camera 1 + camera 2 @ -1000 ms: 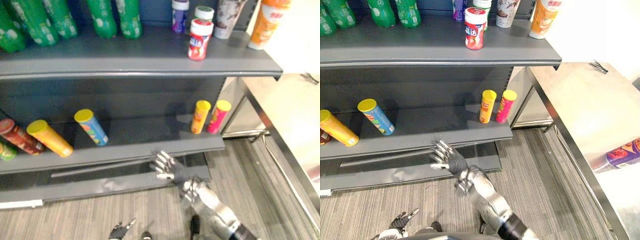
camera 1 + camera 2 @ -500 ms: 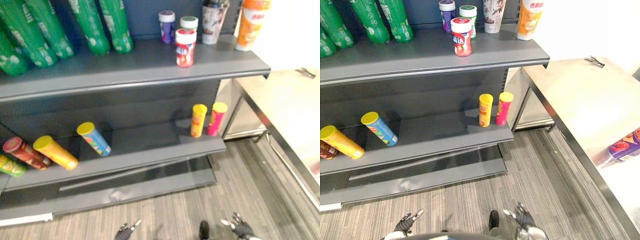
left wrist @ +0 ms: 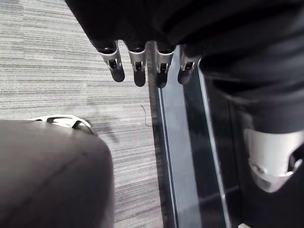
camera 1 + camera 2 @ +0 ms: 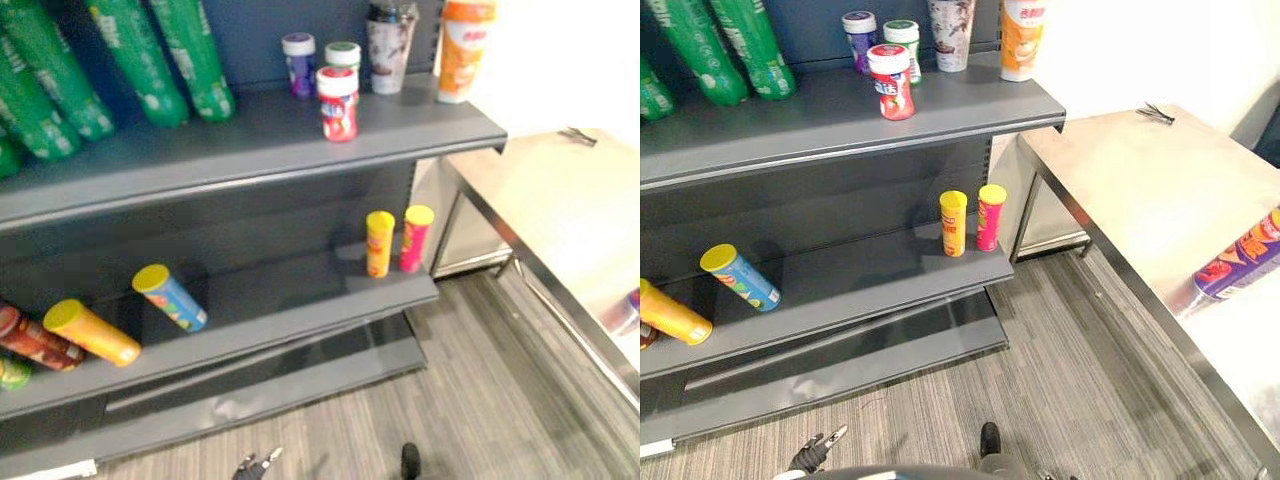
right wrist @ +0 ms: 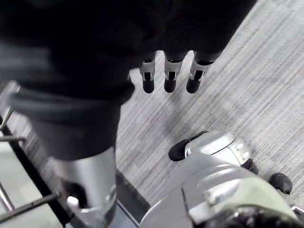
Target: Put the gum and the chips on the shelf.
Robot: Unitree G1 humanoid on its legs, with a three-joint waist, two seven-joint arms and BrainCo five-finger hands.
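Left hand (image 3: pixel 137 66) and right hand (image 5: pixel 170 78) hang over the carpet (image 4: pixel 480 400), fingers relaxed, holding nothing. Red gum bottle (image 4: pixel 338 103) stands on upper shelf (image 4: pixel 250 165), in front of green-lidded jar (image 4: pixel 343 55). Purple chips can (image 4: pixel 1240 265) stands on steel table (image 4: pixel 1140 190). Yellow can (image 4: pixel 379 243) and pink can (image 4: pixel 416 238) stand upright at the right end of lower shelf (image 4: pixel 300 310).

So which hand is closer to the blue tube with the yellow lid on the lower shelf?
Left. The left hand hangs over the grey striped carpet, in front of the blue tube with the yellow lid. The right hand hangs over carpet farther to the robot's right.
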